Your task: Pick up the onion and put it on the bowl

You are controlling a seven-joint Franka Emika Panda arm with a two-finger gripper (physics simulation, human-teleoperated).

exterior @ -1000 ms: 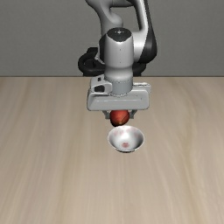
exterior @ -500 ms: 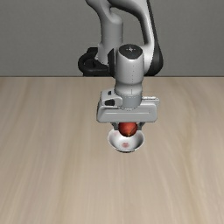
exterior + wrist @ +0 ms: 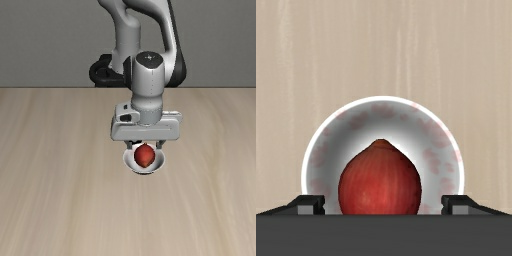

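Observation:
The red onion (image 3: pixel 145 156) lies inside the small white bowl (image 3: pixel 129 163) on the wooden table. My gripper (image 3: pixel 145 143) hangs directly above it, open. From the wrist view, the onion (image 3: pixel 378 180) rests in the middle of the bowl (image 3: pixel 438 140), and my gripper (image 3: pixel 384 207) stands over it. Its fingertips (image 3: pixel 304 207) are spread wide with a clear gap to the onion on both sides. The hand covers the far part of the bowl in the exterior view.
The wooden tabletop (image 3: pixel 50 190) stretches flat on all sides of the bowl. The robot's dark base (image 3: pixel 104 72) stands at the table's far edge behind my arm.
My hand lowered toward the bowl with the onion. The fingers have since spread, and the onion has dropped from them into the bowl.

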